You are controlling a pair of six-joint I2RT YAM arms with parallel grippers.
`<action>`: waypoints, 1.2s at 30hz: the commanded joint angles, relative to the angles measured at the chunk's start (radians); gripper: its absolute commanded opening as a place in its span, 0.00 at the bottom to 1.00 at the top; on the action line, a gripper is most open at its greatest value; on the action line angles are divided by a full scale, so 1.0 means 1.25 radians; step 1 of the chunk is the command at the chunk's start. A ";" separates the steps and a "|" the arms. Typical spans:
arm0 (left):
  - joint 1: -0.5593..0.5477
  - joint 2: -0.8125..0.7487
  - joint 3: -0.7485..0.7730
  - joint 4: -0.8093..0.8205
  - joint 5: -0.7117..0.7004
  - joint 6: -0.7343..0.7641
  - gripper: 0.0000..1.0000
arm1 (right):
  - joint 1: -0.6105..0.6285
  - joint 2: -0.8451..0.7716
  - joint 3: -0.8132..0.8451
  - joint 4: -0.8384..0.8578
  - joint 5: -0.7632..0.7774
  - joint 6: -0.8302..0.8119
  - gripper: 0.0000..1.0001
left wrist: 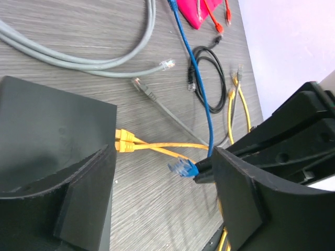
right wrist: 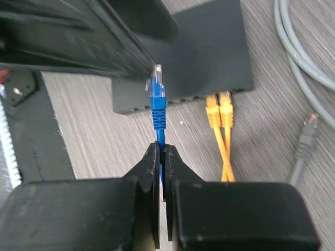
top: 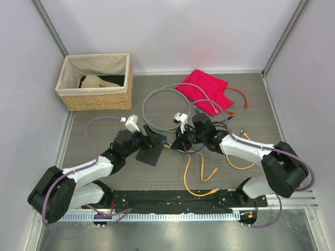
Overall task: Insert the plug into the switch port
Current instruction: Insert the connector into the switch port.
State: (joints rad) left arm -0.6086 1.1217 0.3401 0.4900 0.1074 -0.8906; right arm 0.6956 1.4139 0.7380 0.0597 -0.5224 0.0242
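The switch [top: 149, 156] is a flat dark grey box lying left of centre, and it also shows in the left wrist view [left wrist: 52, 130] and the right wrist view [right wrist: 209, 57]. Two yellow plugs [right wrist: 220, 110] sit side by side in its port edge. My right gripper [right wrist: 161, 151] is shut on the blue cable just behind the blue plug [right wrist: 156, 86]. That plug hangs a short way in front of the port edge and is not touching it [left wrist: 180, 167]. My left gripper [left wrist: 162, 193] is open, with one finger [left wrist: 84, 198] by the switch's corner and the plug between its fingers.
A wicker basket [top: 94, 81] stands at the back left and a red cloth [top: 205, 90] at the back centre. Grey cable loops [top: 157, 99], a loose yellow cable [top: 201, 183], an orange cable [top: 238, 97] and a black cable [left wrist: 201, 73] lie around the switch.
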 commanded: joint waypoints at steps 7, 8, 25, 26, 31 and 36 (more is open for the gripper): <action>-0.008 0.079 0.041 0.149 0.069 -0.081 0.50 | -0.007 -0.034 -0.026 0.137 -0.050 0.080 0.01; -0.009 0.079 0.043 0.148 0.070 -0.084 0.44 | -0.007 -0.034 -0.027 0.140 -0.051 0.081 0.01; -0.025 0.007 0.030 -0.026 -0.034 -0.279 0.00 | 0.068 -0.160 -0.134 0.245 0.180 -0.039 0.46; -0.025 -0.010 0.032 -0.060 -0.053 -0.289 0.00 | 0.089 -0.171 -0.147 0.260 0.214 -0.061 0.47; -0.025 -0.054 0.046 -0.138 -0.080 -0.347 0.00 | 0.196 -0.186 -0.265 0.494 0.362 -0.171 0.50; -0.025 -0.073 0.056 -0.172 -0.077 -0.383 0.00 | 0.242 -0.121 -0.300 0.698 0.432 -0.216 0.51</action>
State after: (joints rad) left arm -0.6350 1.0584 0.3634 0.3260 0.0345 -1.3079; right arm 0.9668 1.2148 0.3729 0.6209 -0.1272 -0.1551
